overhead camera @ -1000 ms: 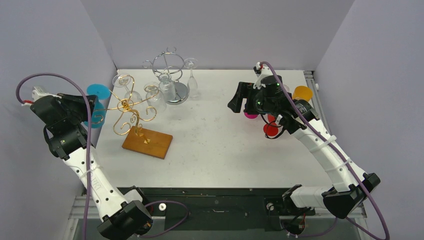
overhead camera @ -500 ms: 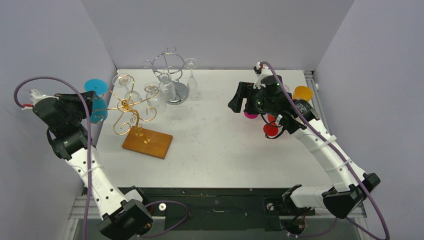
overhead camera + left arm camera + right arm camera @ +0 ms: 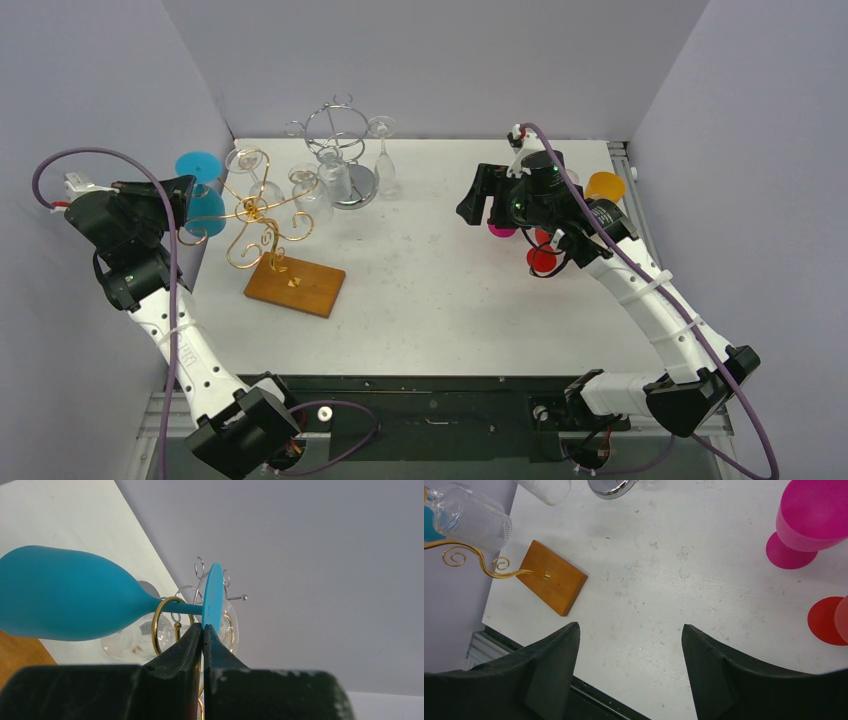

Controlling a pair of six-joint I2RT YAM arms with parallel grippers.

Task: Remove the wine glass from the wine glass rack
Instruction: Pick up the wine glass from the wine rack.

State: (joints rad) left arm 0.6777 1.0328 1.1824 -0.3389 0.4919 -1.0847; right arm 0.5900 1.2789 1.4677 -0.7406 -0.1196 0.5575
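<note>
A blue wine glass (image 3: 200,195) hangs tilted at the left arm of the gold wire rack (image 3: 262,225). In the left wrist view its stem passes through a gold ring (image 3: 167,622) and its bowl (image 3: 60,595) points left. My left gripper (image 3: 202,629) is shut on the rim of the blue glass's flat foot (image 3: 212,592). It shows at the table's left edge in the top view (image 3: 180,195). Clear glasses (image 3: 310,190) hang on the same rack. My right gripper (image 3: 629,630) is open and empty above the table middle, far from the rack.
The gold rack stands on a wooden base (image 3: 296,285). A silver wire rack (image 3: 340,150) with clear glasses stands behind it. Pink (image 3: 500,229), red (image 3: 541,259) and orange (image 3: 604,185) glasses stand by the right arm. The left wall is close behind the left arm.
The left gripper with the blue glass has shifted slightly toward the rack's back. The right arm has not moved.
</note>
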